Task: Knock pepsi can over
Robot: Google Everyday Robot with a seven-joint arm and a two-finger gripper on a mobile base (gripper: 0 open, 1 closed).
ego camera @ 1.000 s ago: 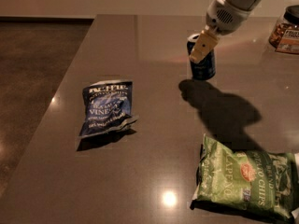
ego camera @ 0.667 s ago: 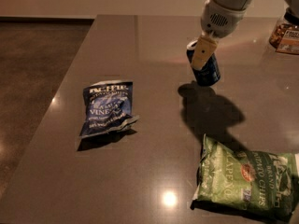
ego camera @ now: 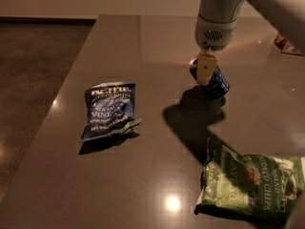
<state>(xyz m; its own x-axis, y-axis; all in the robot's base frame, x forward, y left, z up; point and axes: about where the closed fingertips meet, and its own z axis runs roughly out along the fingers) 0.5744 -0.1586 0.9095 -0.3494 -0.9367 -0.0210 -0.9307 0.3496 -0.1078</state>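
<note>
Leaning pepsi can (ego camera: 218, 83), top end touching pincer (ego camera: 205, 76) above.

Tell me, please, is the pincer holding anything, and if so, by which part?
It cannot be told. The pincer is at the upper part of the tilted pepsi can, partly covering it, but a real grip on the can does not show.

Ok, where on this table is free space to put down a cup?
Bare table lies between the blue chip bag and the green chip bag, and behind the blue bag toward the far edge. The right is crowded: the gripper is at the tilted pepsi can, with the green bag in front.
</note>
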